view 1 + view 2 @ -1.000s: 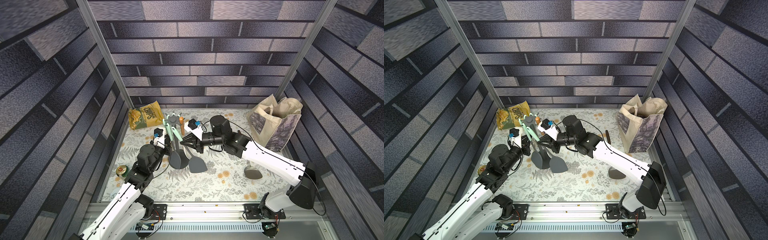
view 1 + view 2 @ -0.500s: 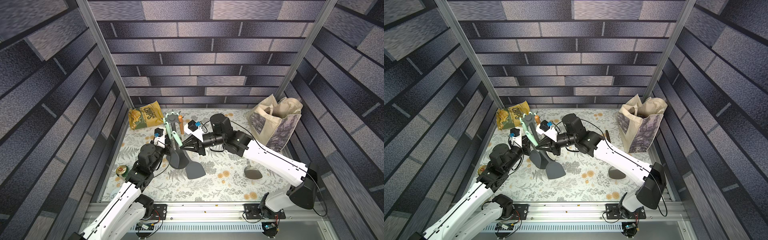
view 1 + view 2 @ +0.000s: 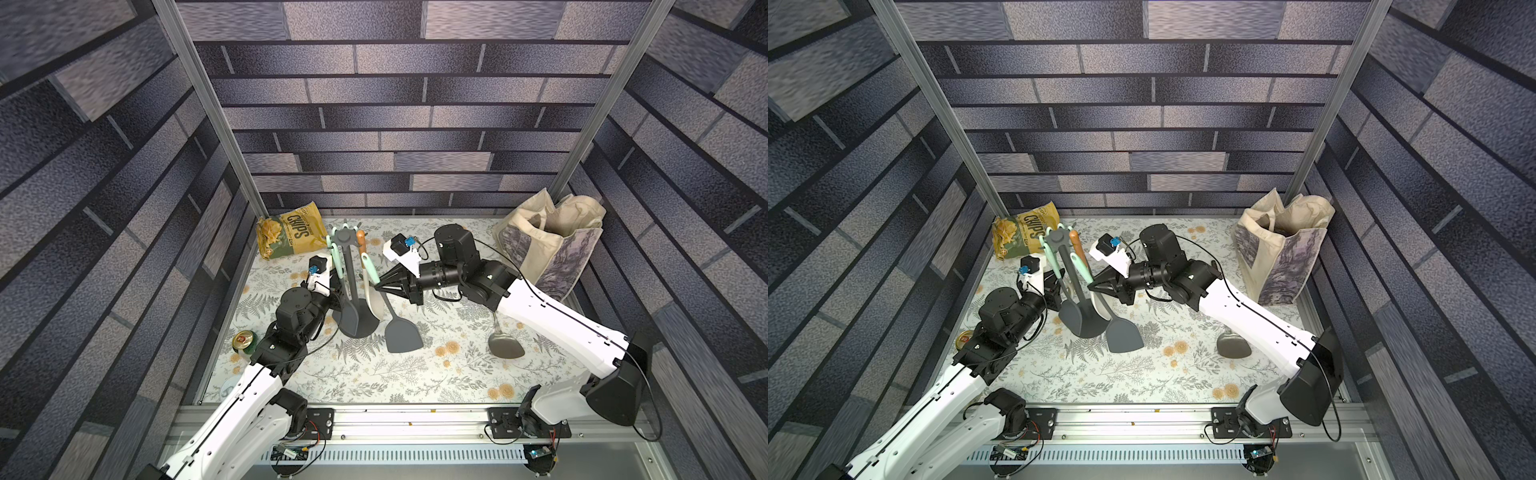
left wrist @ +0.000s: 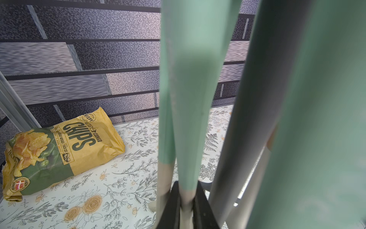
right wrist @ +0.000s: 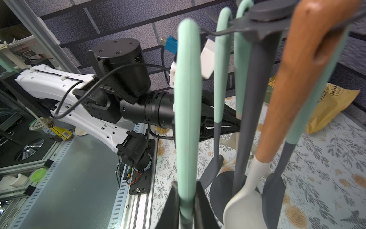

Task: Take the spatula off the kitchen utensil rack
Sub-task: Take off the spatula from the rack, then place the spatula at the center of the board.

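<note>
The dark grey kitchen utensil rack [image 3: 344, 237] [image 3: 1057, 239] stands at the back left of the table with several utensils on its hooks. The spatula [image 3: 401, 334] [image 3: 1123, 336] has a mint handle and a dark grey blade. My right gripper [image 3: 376, 286] [image 5: 186, 184] is shut on its handle [image 5: 188, 99]. The handle's loop stands just beside the rack's crown [image 5: 265, 15], apart from the hooks. The blade hangs low over the table, right of the base. My left gripper [image 3: 336, 286] [image 4: 186, 185] is shut on the handle of a mint-handled utensil with a beige shaft hanging on the rack.
A chips bag [image 3: 291, 237] lies behind the rack. A cloth tote bag [image 3: 552, 241] stands at the back right. A can [image 3: 243, 340] sits by my left arm. A grey spoon [image 3: 505, 343] lies on the table under my right arm.
My right gripper has drawn back to the right with the spatula, whose handle top now stands clear of the rack's crown. The left arm has not moved.
</note>
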